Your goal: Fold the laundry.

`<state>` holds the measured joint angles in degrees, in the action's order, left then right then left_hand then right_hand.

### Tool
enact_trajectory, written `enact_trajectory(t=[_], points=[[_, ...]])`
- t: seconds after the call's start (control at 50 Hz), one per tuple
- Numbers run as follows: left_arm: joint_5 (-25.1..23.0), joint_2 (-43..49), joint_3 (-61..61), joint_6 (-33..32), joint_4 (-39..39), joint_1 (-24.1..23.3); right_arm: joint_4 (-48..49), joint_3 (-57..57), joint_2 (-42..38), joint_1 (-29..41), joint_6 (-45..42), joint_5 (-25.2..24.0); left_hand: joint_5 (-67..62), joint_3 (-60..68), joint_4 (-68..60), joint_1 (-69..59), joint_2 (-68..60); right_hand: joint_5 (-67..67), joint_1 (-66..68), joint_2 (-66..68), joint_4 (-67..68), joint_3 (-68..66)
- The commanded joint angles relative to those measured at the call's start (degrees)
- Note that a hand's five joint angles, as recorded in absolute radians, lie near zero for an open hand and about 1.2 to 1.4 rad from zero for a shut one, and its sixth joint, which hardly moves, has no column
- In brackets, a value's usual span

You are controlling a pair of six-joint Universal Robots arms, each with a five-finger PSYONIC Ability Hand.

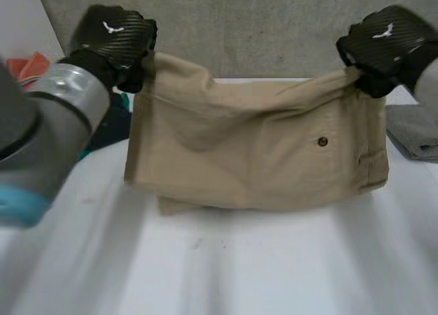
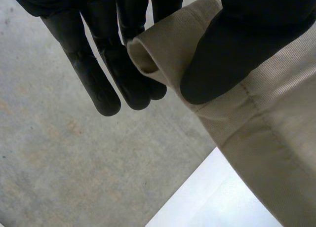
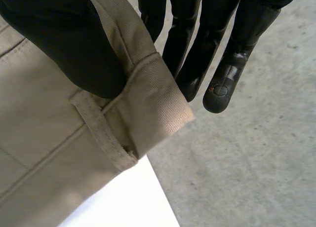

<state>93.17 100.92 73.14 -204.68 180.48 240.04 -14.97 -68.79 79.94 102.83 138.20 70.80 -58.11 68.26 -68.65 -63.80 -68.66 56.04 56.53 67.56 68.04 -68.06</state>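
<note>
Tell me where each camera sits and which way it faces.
Head view: between and behind the arms, looking down at the white table; left hand and right hand hold the khaki garment by its upper corners.
Left wrist view: on the left wrist, looking along the palm; its thumb pinches a hem.
Right wrist view: on the right wrist, along the palm; its thumb pinches the waistband by a belt loop.
Both wrist views share garment, table edge, grey floor.

head camera high, wrist cameras close, garment point(image 1: 253, 157) shared
</note>
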Motion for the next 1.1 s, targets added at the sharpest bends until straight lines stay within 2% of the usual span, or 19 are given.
enact_trajectory(t=[0.02, 0.08, 0.1, 0.14, 0.18, 0.24, 0.36, 0.46, 0.58, 0.68, 0.8, 0.96, 0.98, 1.1], points=[[-0.1, 13.9, -14.7, -4.1, 10.8, 3.9, 20.0, 6.8, -12.4, 3.2, 0.4, 6.2, -11.9, 11.7, -11.3, -16.2, -11.3, 14.0, 23.5, 12.4, 12.0, -11.9], [0.0, 17.8, -23.6, -5.8, 19.4, 3.8, 30.8, 9.5, -14.8, 4.4, 0.5, 8.1, -11.9, 11.7, -11.3, -16.2, -11.3, 14.0, 23.5, 12.4, 12.0, -11.9], [0.2, 18.4, -25.7, -5.7, 21.7, 3.9, 38.3, 11.2, -15.9, 5.1, 0.9, 9.3, -11.9, 11.7, -11.3, -16.2, -11.3, 14.0, 23.5, 12.4, 12.0, -11.9], [0.3, 19.6, -30.5, -5.6, 28.2, 3.8, 45.2, 12.2, -16.7, 5.7, 1.5, 9.7, -11.9, 11.7, -11.3, -16.2, -11.3, 14.0, 23.5, 12.4, 12.0, -11.9], [0.4, 19.9, -32.6, -5.4, 31.4, 3.7, 51.3, 14.3, -17.8, 6.2, 2.6, 10.7, -11.9, 11.7, -11.3, -16.2, -11.3, 14.0, 23.5, 12.4, 12.0, -11.9], [0.8, 19.8, -33.5, -4.6, 34.3, 3.5, 51.8, 16.2, -18.2, 6.3, 4.4, 11.1, -11.9, 11.7, -11.3, -16.2, -11.3, 14.0, 23.5, 12.4, 12.0, -11.9], [1.8, 18.7, -26.8, -2.0, 32.0, 3.3, 51.1, 16.6, -18.3, 6.2, 11.6, 10.8, -11.9, 11.7, -11.3, -16.2, -11.3, 14.0, 23.5, 12.4, 12.0, -11.9], [2.1, 11.9, -10.1, -1.2, 30.5, 3.4, 49.5, 12.5, -18.4, 6.1, 13.0, 8.9, -11.9, 11.7, -11.3, -16.2, -11.3, 14.0, 23.5, 12.4, 12.0, -11.9], [2.0, 8.8, 5.9, -1.2, 30.3, 2.6, 43.6, 3.5, -21.1, 6.2, 12.8, 4.7, -11.9, 11.7, -11.3, -16.2, -11.3, 14.0, 23.5, 12.4, 12.0, -11.9], [1.7, 8.8, 18.3, -1.6, 30.3, 1.7, 36.3, -3.4, -24.1, 6.2, 11.0, 4.8, -11.9, 11.7, -11.3, -16.2, -11.3, 14.0, 23.5, 12.4, 12.0, -11.9], [1.7, 8.9, 26.1, -1.8, 28.6, 0.5, 27.7, -12.1, -22.7, 5.5, 6.7, 5.6, -11.9, 11.7, -11.3, -16.2, -11.3, 14.0, 23.5, 12.4, 12.0, -11.9], [1.7, 4.2, 30.7, -1.8, 16.8, -0.4, 18.4, -21.5, -14.6, 5.5, 3.7, 5.7, -11.9, 11.7, -11.3, -16.2, -11.3, 14.0, 23.5, 12.4, 12.0, -11.9], [1.8, 2.6, 31.1, -1.8, 12.4, -0.4, 17.4, -22.3, -13.5, 5.5, 3.6, 5.7, -11.9, 11.7, -11.3, -16.2, -11.3, 14.0, 23.5, 12.4, 12.0, -11.9], [1.8, -1.9, 33.1, -1.8, -2.0, -0.6, 9.5, -25.9, -7.1, 5.2, 0.2, 5.6, -11.9, 11.7, -11.3, -16.2, -11.3, 14.0, 23.5, 12.4, 12.0, -11.9]])
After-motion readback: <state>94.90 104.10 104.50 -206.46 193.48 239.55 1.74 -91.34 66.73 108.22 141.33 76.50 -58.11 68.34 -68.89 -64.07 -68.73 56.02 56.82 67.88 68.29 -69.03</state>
